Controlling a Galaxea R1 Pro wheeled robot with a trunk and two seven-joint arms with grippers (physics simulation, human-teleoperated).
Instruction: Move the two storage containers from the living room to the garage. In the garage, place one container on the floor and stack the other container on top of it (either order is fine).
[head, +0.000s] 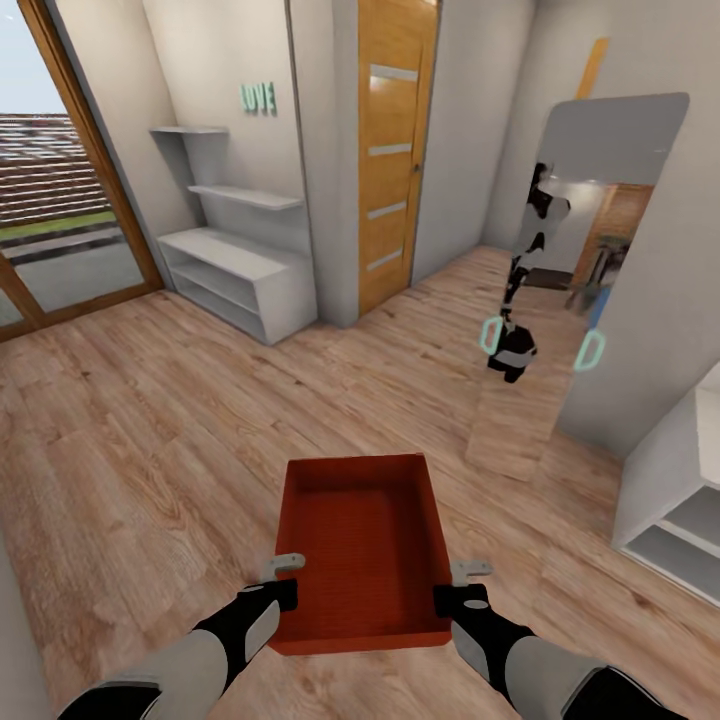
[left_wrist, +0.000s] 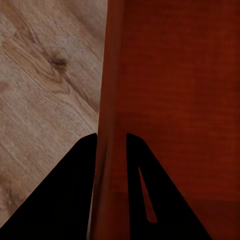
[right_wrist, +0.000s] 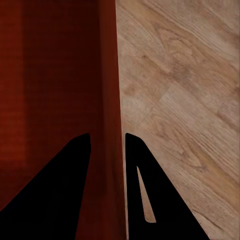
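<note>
The left end effector is clamped on the left wall of an orange-red storage container; the right end effector is clamped on its right wall. The container is held above the light wood-plank floor. Both forearms reach forward. Ahead stand white shelves, a wooden door and a tall mirror.

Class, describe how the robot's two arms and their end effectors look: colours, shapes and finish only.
Both forearms are light grey with glossy black wrist sections. The left end effector and right end effector each carry small pale grey metal fingertips. In the wrist views the fingers appear as flat black wedges tapering to a tip, one with a narrow slot.
</note>
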